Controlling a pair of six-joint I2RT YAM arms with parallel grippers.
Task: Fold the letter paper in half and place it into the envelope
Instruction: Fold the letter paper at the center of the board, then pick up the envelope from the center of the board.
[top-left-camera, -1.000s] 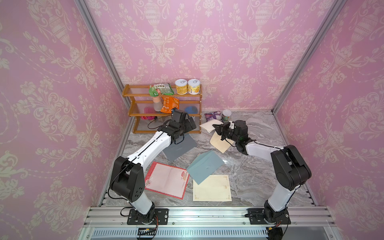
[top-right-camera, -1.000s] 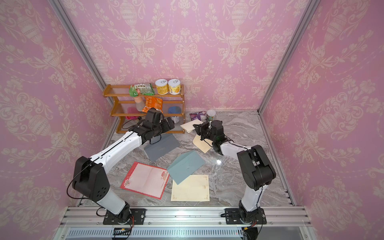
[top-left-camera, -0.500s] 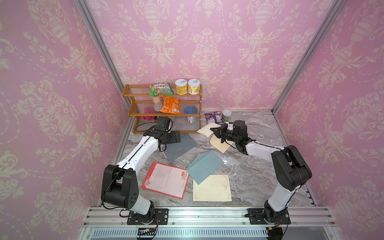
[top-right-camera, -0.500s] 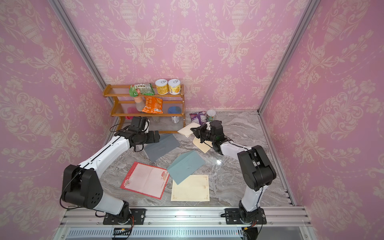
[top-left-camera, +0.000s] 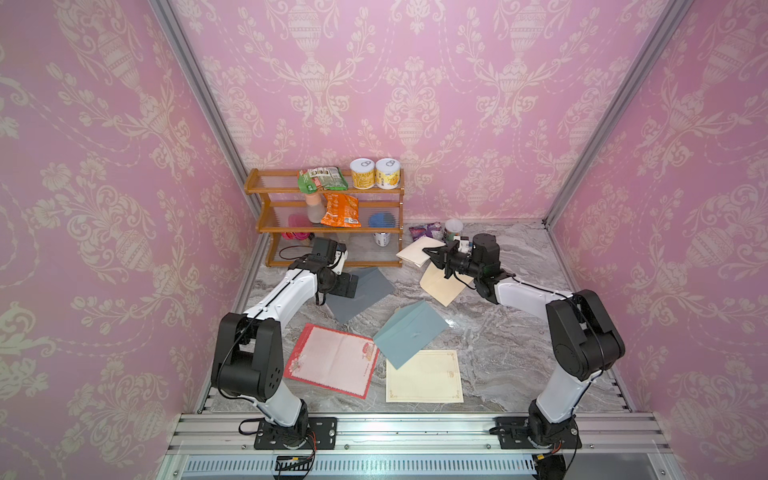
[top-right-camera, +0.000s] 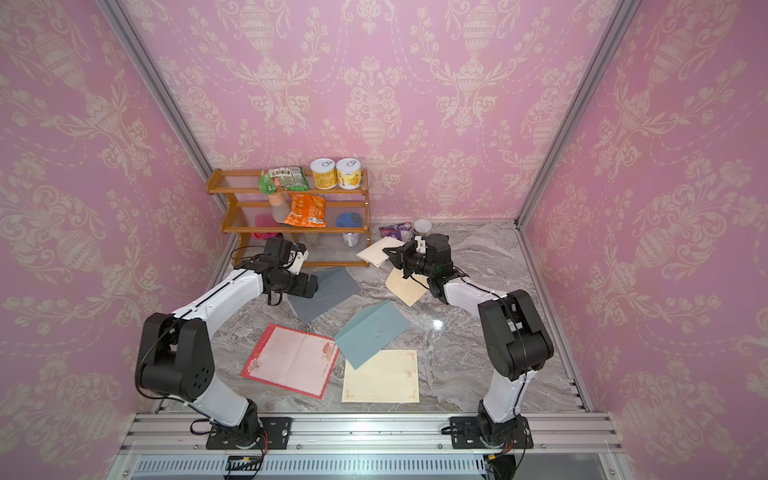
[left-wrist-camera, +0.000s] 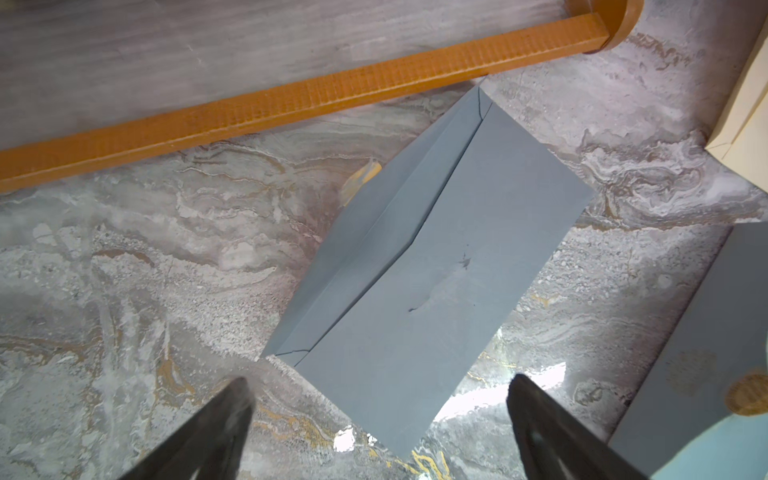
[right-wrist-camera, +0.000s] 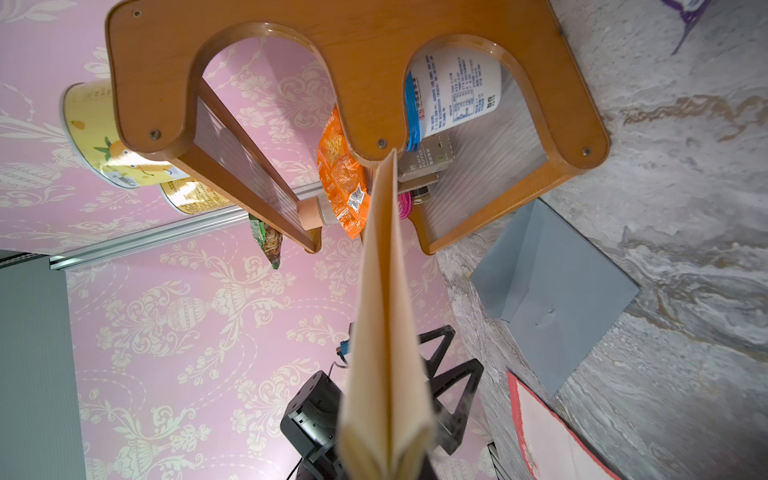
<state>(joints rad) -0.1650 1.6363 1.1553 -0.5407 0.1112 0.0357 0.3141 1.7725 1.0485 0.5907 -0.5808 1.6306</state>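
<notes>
My right gripper (top-left-camera: 430, 252) is shut on the folded cream letter paper (top-left-camera: 415, 251), which it holds in the air near the shelf's right end. In the right wrist view the letter paper (right-wrist-camera: 384, 311) runs edge-on away from the jaws. Below it a cream envelope (top-left-camera: 442, 286) lies flat on the marble. My left gripper (top-left-camera: 352, 286) is open and empty, low over the near corner of a grey envelope (top-left-camera: 363, 291). In the left wrist view the grey envelope (left-wrist-camera: 415, 266) lies with its flap open, ahead of and between the fingers (left-wrist-camera: 232, 415).
A wooden shelf (top-left-camera: 328, 224) with snacks and cans stands at the back left. A teal envelope (top-left-camera: 409, 332), a red-bordered sheet (top-left-camera: 332, 359) and a cream bordered sheet (top-left-camera: 424, 376) lie near the front. A purple packet (top-left-camera: 428, 230) and a cup (top-left-camera: 453, 227) stand at the back.
My left arm has pulled back leftward from beside the right gripper and come down over the grey envelope, still open. The right gripper has stayed almost still with the folded paper.
</notes>
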